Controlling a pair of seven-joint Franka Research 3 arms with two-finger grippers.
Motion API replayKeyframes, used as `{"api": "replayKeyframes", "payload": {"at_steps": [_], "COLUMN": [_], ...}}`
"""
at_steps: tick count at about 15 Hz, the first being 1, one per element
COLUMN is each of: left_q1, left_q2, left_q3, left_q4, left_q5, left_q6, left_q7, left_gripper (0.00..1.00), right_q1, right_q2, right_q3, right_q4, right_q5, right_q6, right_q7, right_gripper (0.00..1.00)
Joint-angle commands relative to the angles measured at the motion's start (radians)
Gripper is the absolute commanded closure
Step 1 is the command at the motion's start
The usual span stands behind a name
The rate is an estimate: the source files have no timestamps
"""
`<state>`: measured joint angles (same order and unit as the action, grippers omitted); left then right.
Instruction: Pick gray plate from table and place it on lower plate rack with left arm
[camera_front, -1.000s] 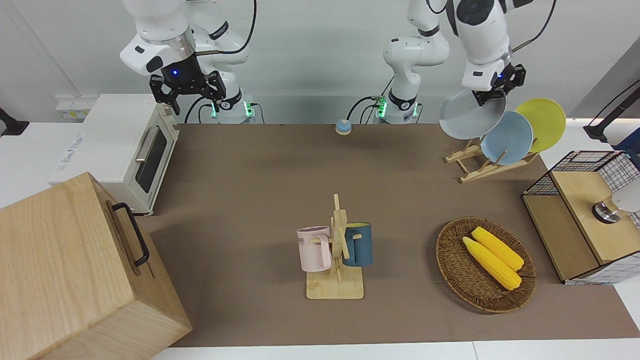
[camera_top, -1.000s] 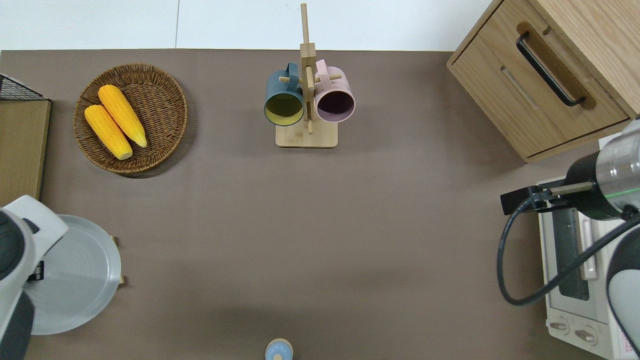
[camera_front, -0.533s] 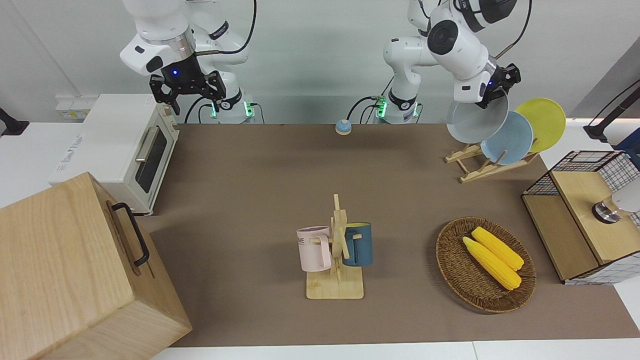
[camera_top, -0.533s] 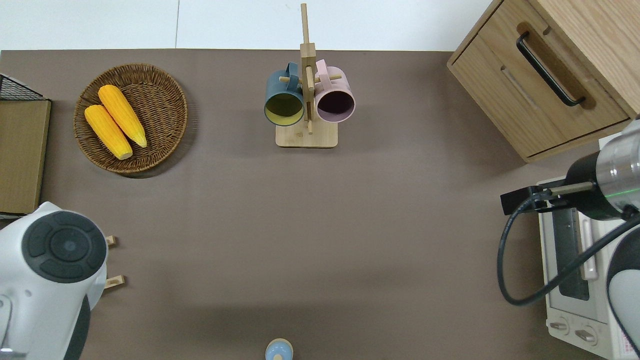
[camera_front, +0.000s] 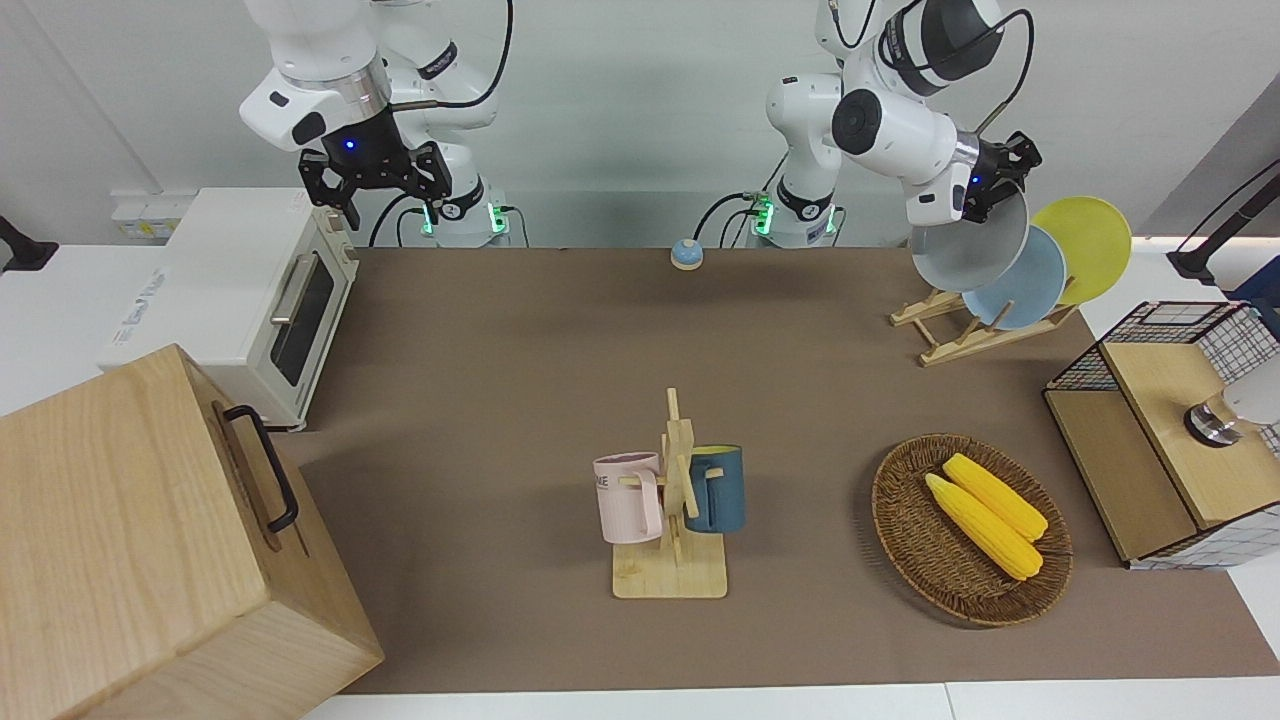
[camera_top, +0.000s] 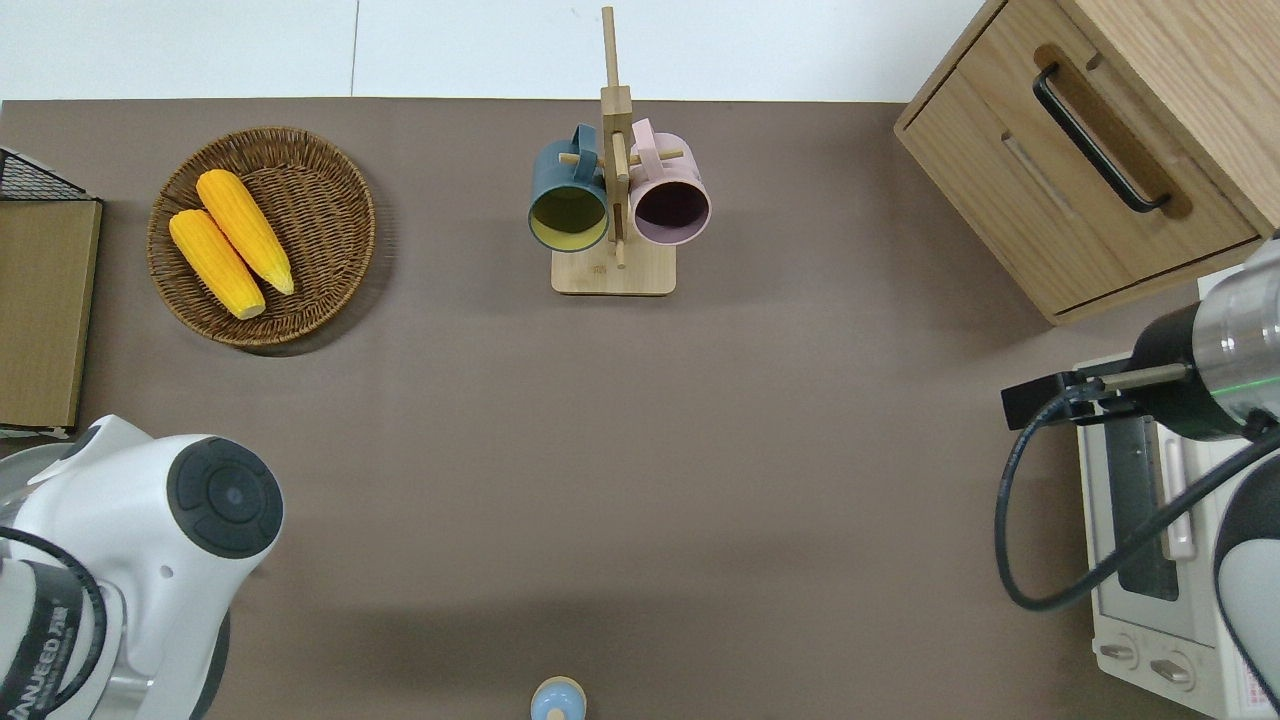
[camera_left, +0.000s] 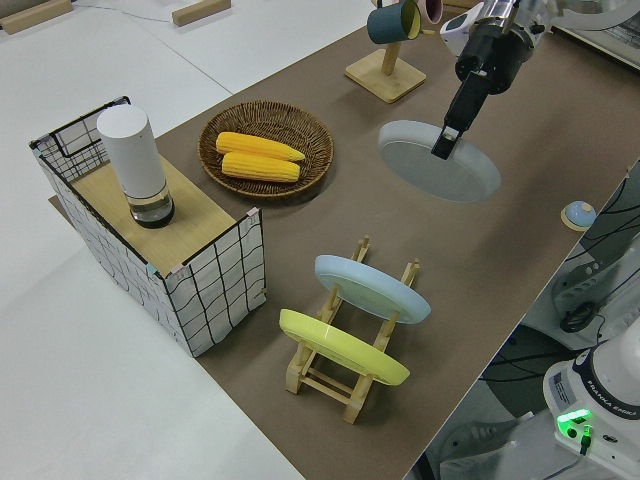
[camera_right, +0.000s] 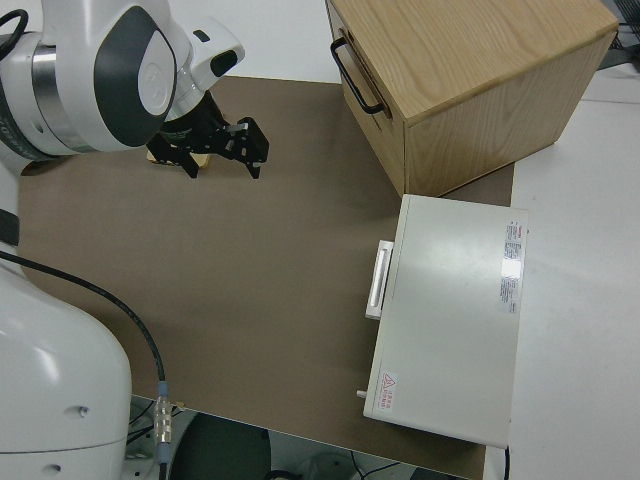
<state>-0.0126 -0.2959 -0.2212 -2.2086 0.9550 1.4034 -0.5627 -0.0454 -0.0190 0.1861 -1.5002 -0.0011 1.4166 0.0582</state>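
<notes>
Brown matting covers the table (camera_front: 520, 330), which is ringed with containers. At the left arm's end, the lower plate rack (camera_left: 345, 375) holds a sky-blue plate (camera_left: 372, 288) and a yellow plate (camera_left: 343, 348), each leaning in its own slot. The left gripper (camera_front: 990, 190) is clamped on the rim of the gray plate (camera_front: 968, 250), which hangs tilted in the air by the rack, overlapping the sky-blue plate in the front view and not yet seated in a slot. Farther from the robots, a wicker basket (camera_front: 905, 540) holds two ears of corn (camera_front: 985, 515). A wire-sided box (camera_left: 215, 295) at the table's end carries a white cylinder (camera_left: 133, 165) on its wooden top. Mid-table, a mug tree (camera_front: 675, 500) has a pink mug (camera_front: 630, 497) and a blue mug (camera_front: 717, 488) hung on its pegs. The right gripper (camera_front: 370, 190) is parked with its fingers spread apart.
</notes>
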Motion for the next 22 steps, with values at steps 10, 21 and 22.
{"api": "replayKeyframes", "payload": {"at_steps": [10, 21, 22], "left_q1": [-0.007, 0.002, 0.003], "left_q2": [0.06, 0.109, 0.109], "left_q3": [-0.001, 0.0, 0.0], "left_q4": [-0.115, -0.166, -0.169], "left_q5": [0.111, 0.159, 0.159], "left_q6": [0.019, 0.017, 0.017], "left_q7": [-0.232, -0.335, -0.336], "left_gripper": [1.0, 1.0, 1.0], "right_q1": [-0.01, -0.01, -0.01], "right_q2": [-0.002, -0.002, -0.002], "right_q3": [0.006, 0.006, 0.006], "right_q4": [0.006, 0.006, 0.006], "right_q5": [0.01, 0.01, 0.01], "right_q6": [-0.013, -0.013, -0.013], "right_q7": [-0.001, -0.001, -0.001], "right_gripper": [0.011, 0.011, 0.013]}}
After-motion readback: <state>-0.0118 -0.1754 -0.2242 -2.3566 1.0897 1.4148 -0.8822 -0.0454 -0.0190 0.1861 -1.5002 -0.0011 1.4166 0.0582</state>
